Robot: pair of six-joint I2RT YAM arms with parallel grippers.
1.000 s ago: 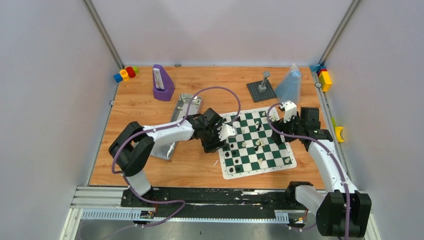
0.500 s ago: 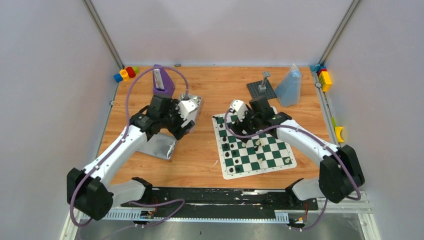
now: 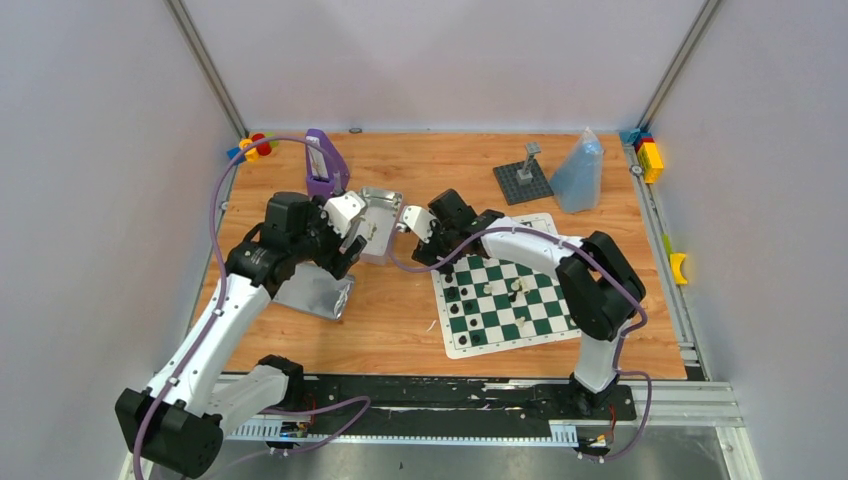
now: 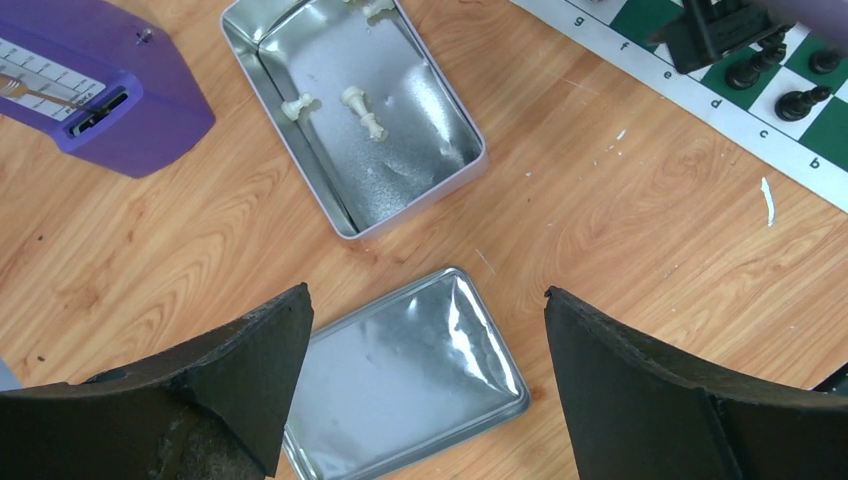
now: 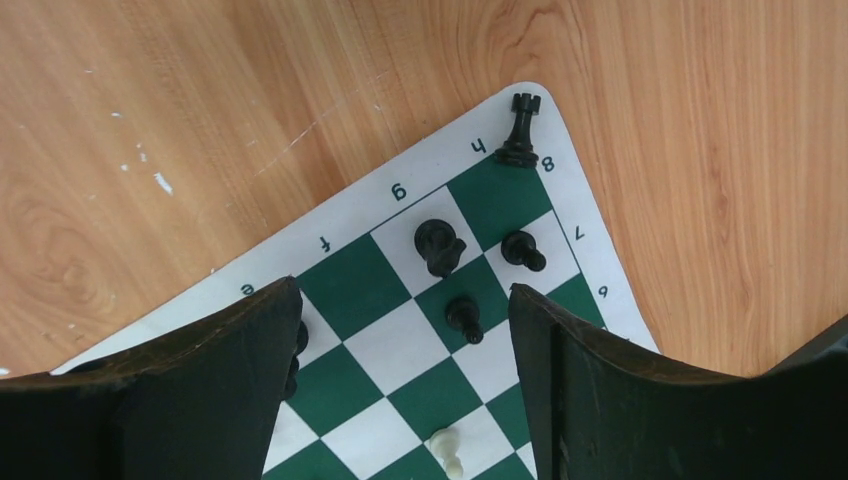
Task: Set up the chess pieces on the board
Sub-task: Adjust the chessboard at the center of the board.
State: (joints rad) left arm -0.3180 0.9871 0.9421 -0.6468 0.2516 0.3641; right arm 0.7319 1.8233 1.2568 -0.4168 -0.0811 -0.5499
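Observation:
The green-and-white board (image 3: 520, 340) lies right of centre with black and white chess pieces (image 3: 514, 288) scattered on it. My right gripper (image 3: 440, 248) hangs open and empty over its far left corner. In the right wrist view, a black rook (image 5: 520, 130) lies on the board's corner (image 5: 360, 213), and a knight (image 5: 440, 245), two black pawns (image 5: 465, 318) and a white pawn (image 5: 450, 450) are near the jaws (image 5: 402, 290). My left gripper (image 3: 348, 245) is open and empty above the tin's lid (image 4: 410, 380). The open tin (image 4: 455, 120) holds white pieces (image 4: 362, 110).
A purple metronome (image 3: 325, 165) stands behind the tin (image 3: 375, 215). At the back right are a grey studded plate with a post (image 3: 522, 180) and a clear bag (image 3: 578, 170). Toy blocks (image 3: 250, 148) sit in both far corners. Metal posts frame the table.
My left arm has swung from the board's left edge back over the tin and lid, opening wider. My right arm has crossed from the board's right side to its far left corner.

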